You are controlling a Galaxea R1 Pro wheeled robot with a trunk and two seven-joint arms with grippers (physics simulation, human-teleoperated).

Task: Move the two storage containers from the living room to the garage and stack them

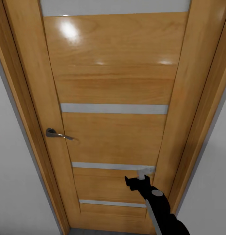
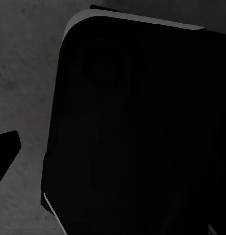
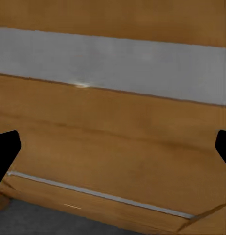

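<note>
Glossy wooden door [image 1: 114, 98], grey stripes

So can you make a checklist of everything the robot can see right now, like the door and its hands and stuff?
Surface: grey floor along the door's foot.
Job's things: nothing seen.
Clutter: nothing seen.
Grippers: right gripper raised close to the wooden door, fingertips wide apart, holding nothing. Left gripper: one dark fingertip over grey speckled floor, beside a big dark rounded body; open or shut cannot be told.
Cables: nothing seen.
Surroundings: door shut, with pale grey strips and a metal lever handle; wooden frame; white walls on both sides.
</note>
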